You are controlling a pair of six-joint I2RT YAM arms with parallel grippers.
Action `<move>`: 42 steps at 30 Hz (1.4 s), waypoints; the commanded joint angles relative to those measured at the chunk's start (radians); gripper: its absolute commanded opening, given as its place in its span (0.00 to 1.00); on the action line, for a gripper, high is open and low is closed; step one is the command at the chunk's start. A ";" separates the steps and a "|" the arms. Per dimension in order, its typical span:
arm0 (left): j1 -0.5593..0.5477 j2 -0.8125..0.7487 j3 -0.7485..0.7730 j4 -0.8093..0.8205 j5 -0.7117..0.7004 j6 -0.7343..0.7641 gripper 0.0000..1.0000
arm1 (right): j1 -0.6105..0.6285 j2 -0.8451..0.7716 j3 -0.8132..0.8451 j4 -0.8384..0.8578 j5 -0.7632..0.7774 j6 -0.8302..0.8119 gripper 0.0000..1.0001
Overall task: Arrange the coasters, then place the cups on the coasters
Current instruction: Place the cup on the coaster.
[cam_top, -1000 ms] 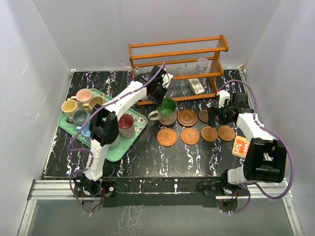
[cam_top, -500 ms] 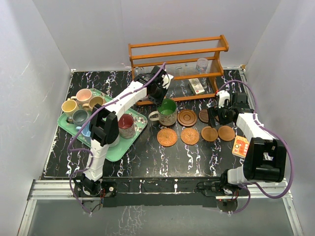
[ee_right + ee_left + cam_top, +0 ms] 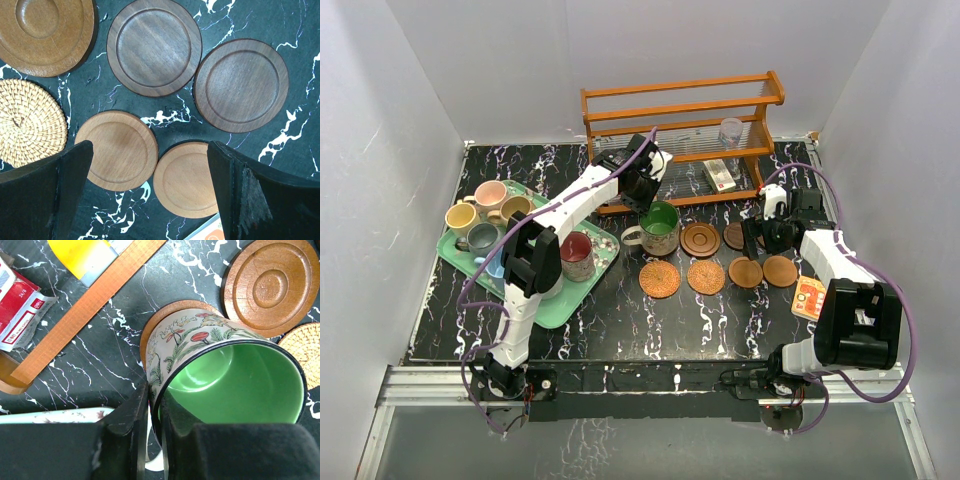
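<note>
A black marbled table (image 3: pixel 620 320) is seen from above, with a wooden rack (image 3: pixel 680 105) set at its 12 o'clock edge. A clear glass tumbler (image 3: pixel 730 131) is kept on the rack's upper shelf and a small red-and-white box (image 3: pixel 722 175) on its lower one.

At 9 o'clock a green tray (image 3: pixel 555 305) is loaded with mugs: a pink mug (image 3: pixel 492 193), a yellow mug (image 3: pixel 460 215), a tan mug (image 3: pixel 516 208), a grey-teal mug (image 3: pixel 483 237) and, at the tray's 3 o'clock end, a maroon mug (image 3: pixel 577 250). Part of the tray is hidden by the left arm.

Near the table's centre, the green mug (image 3: pixel 660 225) is stood on a smooth brown coaster (image 3: pixel 160 320). Its rim is clenched by the left gripper (image 3: pixel 642 190), one finger inside the green interior and one outside the painted wall.

At 3 o'clock of the mug, the other coasters are laid flat in two rows: a ringed wooden coaster (image 3: pixel 700 239) and two dark coasters (image 3: pixel 735 235) in the far row, two woven coasters (image 3: pixel 660 278) and two smooth coasters (image 3: pixel 746 272) in the near one. The right gripper (image 3: pixel 765 235) is held above them, its jaws spread wide and nothing grasped.

A small orange card (image 3: pixel 810 298) is left at 4 o'clock.
</note>
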 commanded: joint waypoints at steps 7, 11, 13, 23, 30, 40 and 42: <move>0.002 -0.033 0.019 0.027 0.035 -0.010 0.15 | -0.003 -0.001 0.005 0.046 0.002 -0.006 0.98; 0.002 -0.032 0.026 0.027 0.043 -0.013 0.16 | -0.004 -0.002 0.005 0.047 0.001 -0.005 0.98; 0.002 -0.032 0.028 0.027 0.047 -0.013 0.17 | -0.003 -0.002 0.005 0.046 0.001 -0.006 0.98; 0.002 -0.072 0.027 0.028 0.040 0.004 0.30 | -0.004 -0.002 0.006 0.043 0.000 -0.004 0.98; 0.002 -0.162 0.000 0.033 0.044 0.061 0.47 | -0.004 -0.013 0.017 0.036 -0.006 0.003 0.98; 0.006 -0.406 -0.180 0.058 0.026 0.207 0.73 | -0.004 -0.046 0.027 0.037 -0.007 0.014 0.98; 0.016 -0.455 -0.218 0.060 0.039 0.233 0.76 | -0.004 -0.048 0.027 0.036 -0.018 0.015 0.98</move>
